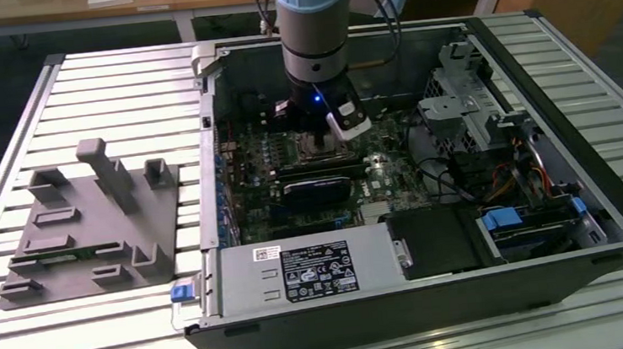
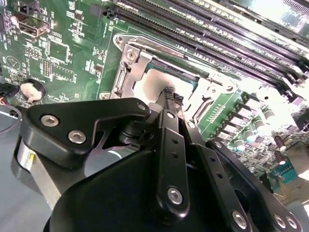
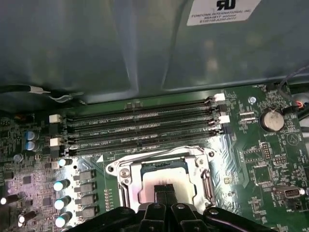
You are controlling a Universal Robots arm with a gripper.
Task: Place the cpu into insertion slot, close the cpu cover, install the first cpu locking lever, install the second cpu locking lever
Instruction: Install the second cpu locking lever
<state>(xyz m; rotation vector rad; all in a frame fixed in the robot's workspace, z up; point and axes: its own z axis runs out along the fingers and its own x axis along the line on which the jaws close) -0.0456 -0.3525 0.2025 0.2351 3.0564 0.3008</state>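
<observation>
In both wrist views the cpu (image 3: 145, 192) (image 2: 149, 83) lies flat inside the insertion slot (image 3: 208, 187), its pale metal top showing through the window of the cpu cover (image 3: 159, 155) (image 2: 131, 62). The silver cover looks lowered over the socket. My gripper (image 3: 164, 189) (image 2: 169, 94) hangs straight over the chip, black fingers pressed together with nothing seen between them, tips just above or on the chip's top. In the exterior view the gripper (image 1: 324, 139) reaches down into the open computer case onto the motherboard. I cannot make out how the locking levers stand.
Long black memory slots (image 3: 140, 128) run beside the socket, capacitors (image 3: 60, 186) on one side, a coin battery (image 3: 272, 120) on the other. The case wall (image 1: 207, 107), drive cage (image 1: 469, 101) and power supply (image 1: 309, 268) enclose the board. A grey fixture (image 1: 89, 219) sits on the table at the exterior view's left.
</observation>
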